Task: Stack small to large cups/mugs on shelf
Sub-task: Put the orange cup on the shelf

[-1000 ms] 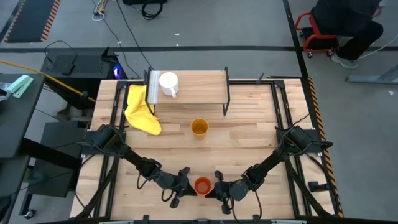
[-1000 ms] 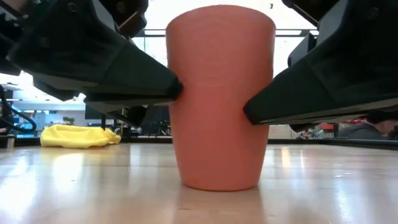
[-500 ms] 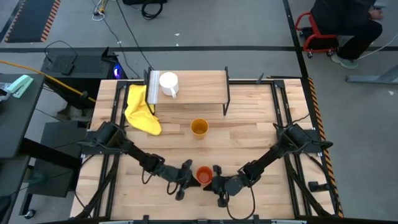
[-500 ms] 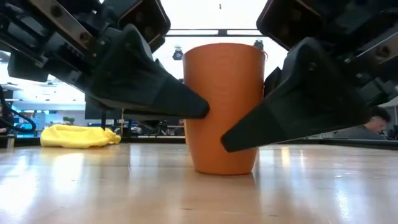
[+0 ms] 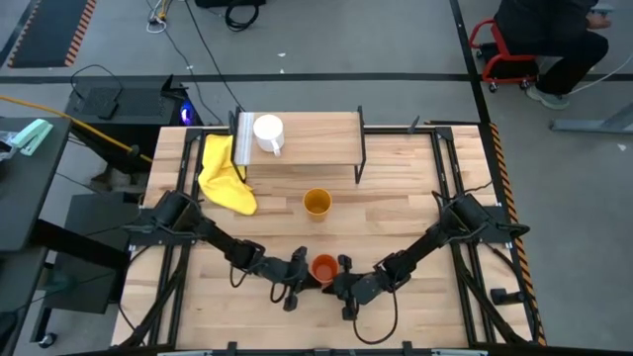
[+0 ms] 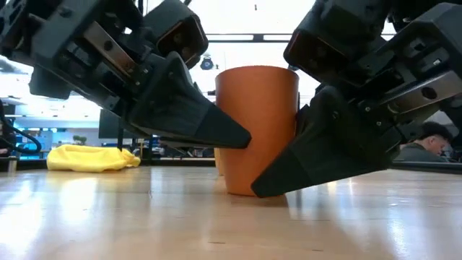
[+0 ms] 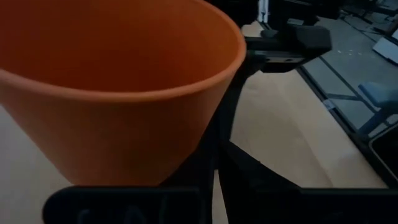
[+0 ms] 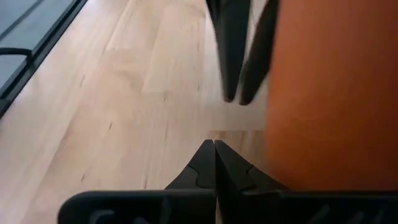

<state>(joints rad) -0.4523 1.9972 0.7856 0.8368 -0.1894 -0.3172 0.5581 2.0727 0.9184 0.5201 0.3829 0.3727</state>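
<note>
Centrally, near the worktop [image 5: 396,213] front edge: orange-red cup [image 5: 323,267], upright, smooth, tapered. Left tool [image 5: 300,280] and right tool [image 5: 336,287] flank it, fingers together.

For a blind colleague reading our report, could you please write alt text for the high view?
Seen from above, the left gripper and the right gripper flank an orange-red cup near the wooden table's front edge. Farther back stands a yellow-orange cup; behind it, a white mug sits on the shelf, a yellow cloth beside it.

The wooden counter [image 5: 396,213] carried a low shelf [image 5: 316,143] at the back. A yellow cloth [image 5: 226,178], a yellow-orange cup [image 5: 316,204] and an orange-red cup [image 5: 323,267] were set directly on it.
</note>
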